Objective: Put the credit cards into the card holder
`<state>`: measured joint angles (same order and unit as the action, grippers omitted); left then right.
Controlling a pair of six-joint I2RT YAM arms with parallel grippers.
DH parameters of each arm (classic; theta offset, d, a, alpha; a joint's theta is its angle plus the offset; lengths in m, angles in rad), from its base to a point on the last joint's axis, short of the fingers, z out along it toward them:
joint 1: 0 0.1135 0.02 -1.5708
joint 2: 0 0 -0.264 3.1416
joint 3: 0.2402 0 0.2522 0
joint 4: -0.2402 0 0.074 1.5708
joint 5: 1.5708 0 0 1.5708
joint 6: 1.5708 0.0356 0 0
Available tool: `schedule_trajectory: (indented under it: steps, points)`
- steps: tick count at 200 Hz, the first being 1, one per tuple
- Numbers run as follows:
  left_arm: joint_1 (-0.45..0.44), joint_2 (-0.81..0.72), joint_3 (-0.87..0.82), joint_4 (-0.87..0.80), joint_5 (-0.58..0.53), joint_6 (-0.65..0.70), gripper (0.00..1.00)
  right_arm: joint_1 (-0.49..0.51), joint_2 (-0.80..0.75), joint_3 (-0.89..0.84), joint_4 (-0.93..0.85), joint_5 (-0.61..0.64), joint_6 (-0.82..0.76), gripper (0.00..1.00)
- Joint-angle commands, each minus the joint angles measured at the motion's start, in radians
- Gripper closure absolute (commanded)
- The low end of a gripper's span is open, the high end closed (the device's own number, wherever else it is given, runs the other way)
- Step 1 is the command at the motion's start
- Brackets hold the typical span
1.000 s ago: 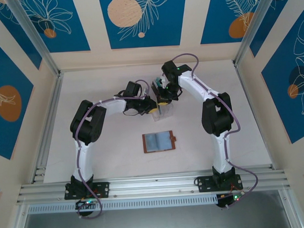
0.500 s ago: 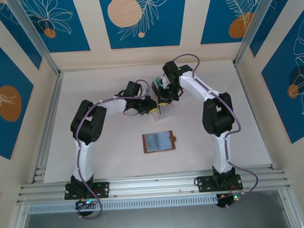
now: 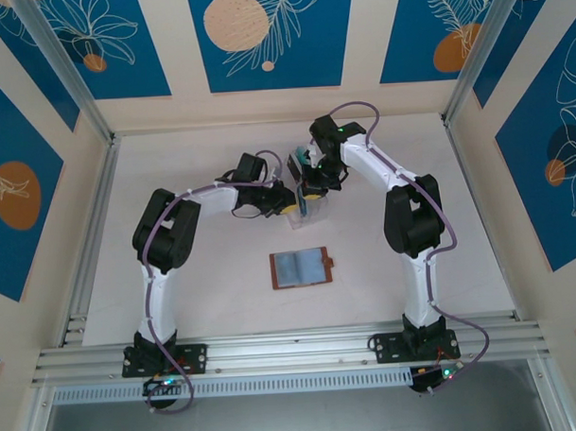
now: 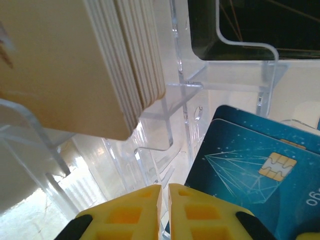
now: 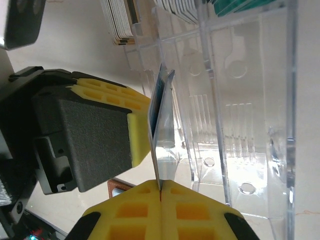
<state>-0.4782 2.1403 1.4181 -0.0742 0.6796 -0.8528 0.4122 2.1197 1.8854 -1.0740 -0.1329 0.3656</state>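
Observation:
The card holder [image 3: 301, 268] lies open on the table, brown with pale blue-grey pockets, in front of both grippers. Its corner [image 5: 116, 186] peeks out in the right wrist view. The credit cards stand in a clear plastic rack [image 3: 312, 208]. My right gripper [image 5: 161, 186] is shut on the edge of a blue card [image 5: 159, 125], seen edge-on beside the rack [image 5: 250, 100]. My left gripper [image 4: 165, 189] is nearly shut and empty beside the rack [image 4: 185, 90], with blue cards [image 4: 245, 165] to its right and a cream stack [image 4: 65, 65] above left.
More card stacks [image 5: 120, 20] and teal cards [image 5: 235, 5] sit in the rack's far slots. The two grippers [image 3: 289, 201] [image 3: 309, 188] are nearly touching at the rack. White table [image 3: 196, 294] lies around the card holder, bounded by aluminium rails [image 3: 293, 348].
My right gripper has closed the last bit onto the blue card and shifted slightly at the rack. The left arm and card holder have not moved.

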Motion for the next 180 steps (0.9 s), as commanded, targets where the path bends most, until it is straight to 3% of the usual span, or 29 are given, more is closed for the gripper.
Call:
schedule_trajectory:
  steps: [1,87,180]
  points:
    - [0.038,-0.029,-0.023,-0.072,-0.033,0.042,0.87,0.012,0.044,0.038,-0.090,0.001,-0.019,1.00]
    - [0.055,-0.053,-0.007,-0.121,-0.043,0.089,0.87,0.033,0.070,0.078,-0.124,-0.014,-0.031,1.00]
    - [-0.035,-0.113,0.033,-0.132,-0.068,0.079,0.87,0.034,0.105,0.100,-0.132,-0.032,-0.034,1.00]
